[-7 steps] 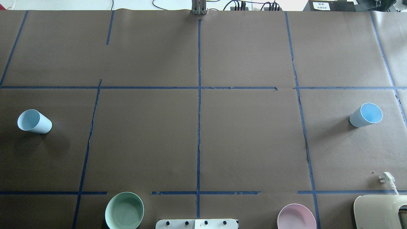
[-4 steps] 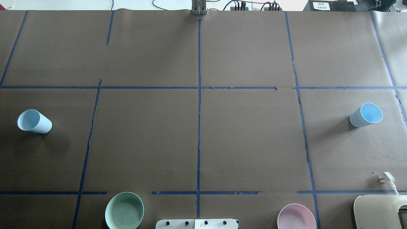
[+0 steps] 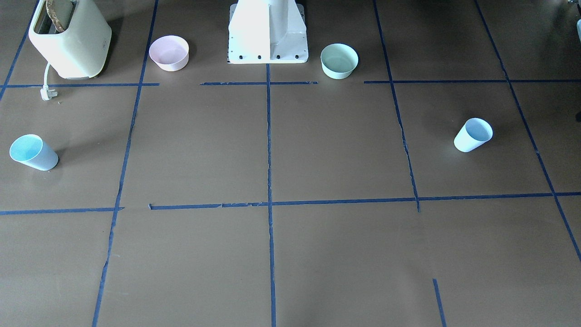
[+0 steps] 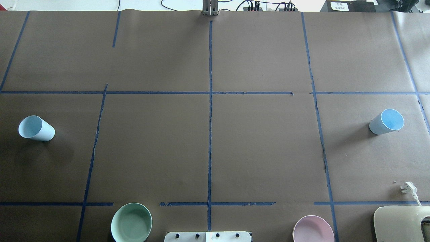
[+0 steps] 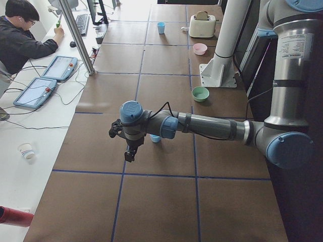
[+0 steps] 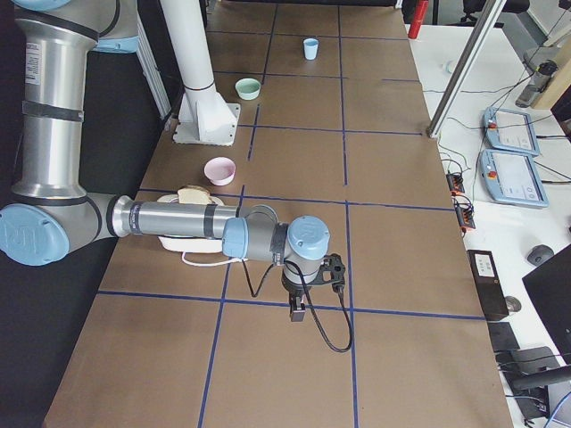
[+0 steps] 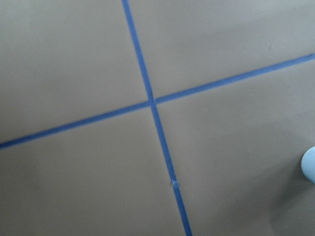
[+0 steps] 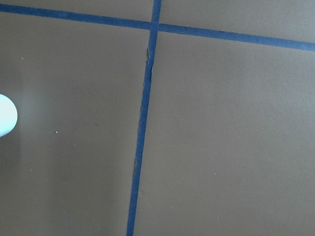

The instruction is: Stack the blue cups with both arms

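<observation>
Two pale-blue cups stand upright and far apart on the brown table. One cup is at the far left, the other cup at the far right; they also show in the front view. No arm shows in the overhead or front views. In the exterior left view my left gripper hangs over the table beside the near cup. In the exterior right view my right gripper hangs over the table. I cannot tell whether either is open or shut. Cup edges show in the wrist views.
A mint-green bowl and a pink bowl sit near the white pedestal base. A cream toaster with a loose plug is at the near right. An operator sits at a side desk.
</observation>
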`<control>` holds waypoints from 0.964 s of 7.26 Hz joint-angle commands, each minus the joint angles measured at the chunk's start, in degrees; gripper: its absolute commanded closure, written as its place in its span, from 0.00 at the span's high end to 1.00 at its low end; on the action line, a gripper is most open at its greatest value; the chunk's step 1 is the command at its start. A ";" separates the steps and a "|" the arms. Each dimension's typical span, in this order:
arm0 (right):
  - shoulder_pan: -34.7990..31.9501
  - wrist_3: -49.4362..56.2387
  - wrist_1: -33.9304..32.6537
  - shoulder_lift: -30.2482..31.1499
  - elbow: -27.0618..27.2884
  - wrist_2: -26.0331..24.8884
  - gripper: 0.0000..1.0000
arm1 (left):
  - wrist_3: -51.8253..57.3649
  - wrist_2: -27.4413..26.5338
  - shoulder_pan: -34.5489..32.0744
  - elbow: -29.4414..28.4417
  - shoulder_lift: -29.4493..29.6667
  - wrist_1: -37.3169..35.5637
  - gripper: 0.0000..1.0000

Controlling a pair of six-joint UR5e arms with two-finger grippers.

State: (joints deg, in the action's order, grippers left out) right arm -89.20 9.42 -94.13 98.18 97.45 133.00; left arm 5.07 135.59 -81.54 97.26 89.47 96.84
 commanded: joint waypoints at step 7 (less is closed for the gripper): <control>0.08 -0.02 0.00 0.26 -0.06 0.42 1.00 | -48.56 -9.36 21.93 0.03 -7.73 29.45 1.00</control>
State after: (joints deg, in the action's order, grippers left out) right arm -89.12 9.40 -94.13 98.44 97.41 133.44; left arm -41.14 128.09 -61.53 97.41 81.91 125.30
